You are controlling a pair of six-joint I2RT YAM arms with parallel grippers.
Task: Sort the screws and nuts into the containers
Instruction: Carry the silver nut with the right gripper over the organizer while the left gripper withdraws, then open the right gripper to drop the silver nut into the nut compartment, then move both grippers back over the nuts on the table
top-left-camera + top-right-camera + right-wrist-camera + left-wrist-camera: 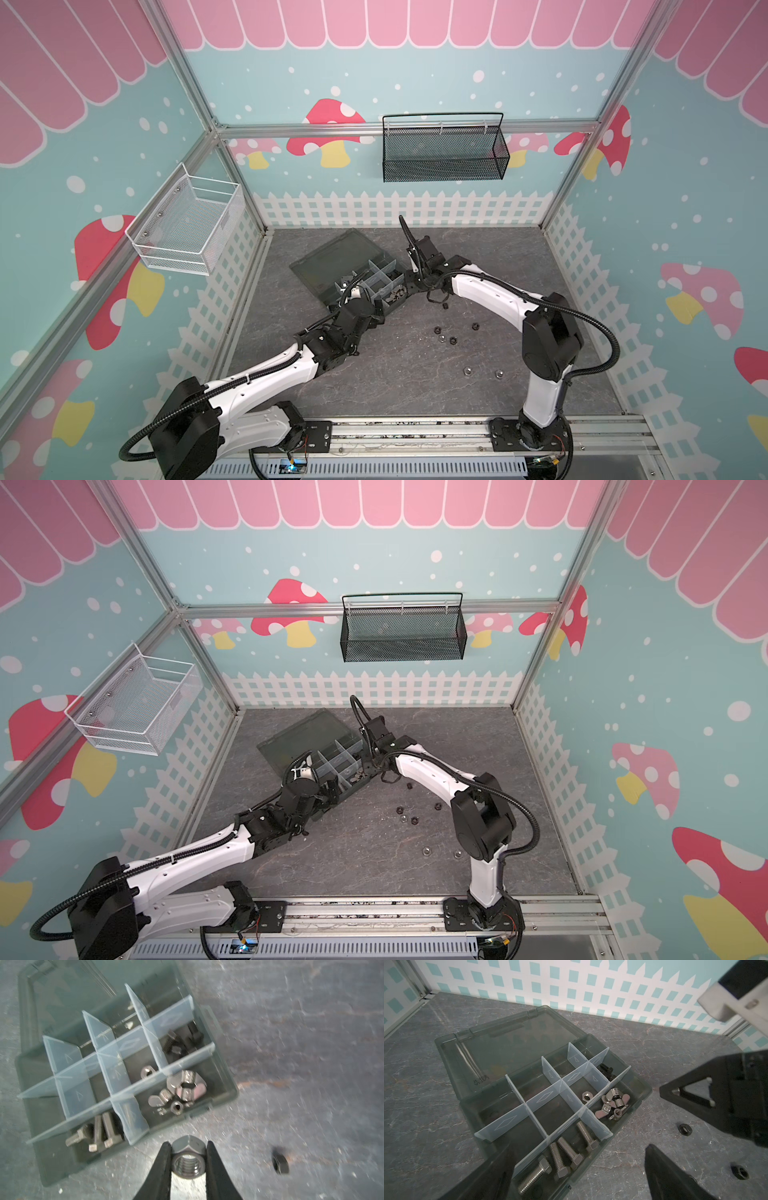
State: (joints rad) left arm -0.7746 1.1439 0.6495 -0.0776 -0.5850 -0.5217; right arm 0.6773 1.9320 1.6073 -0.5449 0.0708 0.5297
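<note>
We pinch a silver hex nut [188,1160] across its flats in our right gripper [188,1144], just beside the organiser box [227,1076], ready for dropping in. Our left gripper [578,1146] gapes empty. Loose nuts [452,340] lie at the box's four o'clock.

The organiser box [500,1105] is showing a dark grey translucent tint, its dividers [544,1097] pale blue. Inside the box, silver screws [566,1153], black screws [606,1071] and silver winged nuts [610,1103] are glinting. Beside the box, a silver nut [188,1149] is shining in the black right hand [188,1145], and black nuts [684,1129] are dotting the surface [395,374], which is displaying dark grey stone with pale veins. Behind the box, the wall [415,83] is wearing teal with white dots.
</note>
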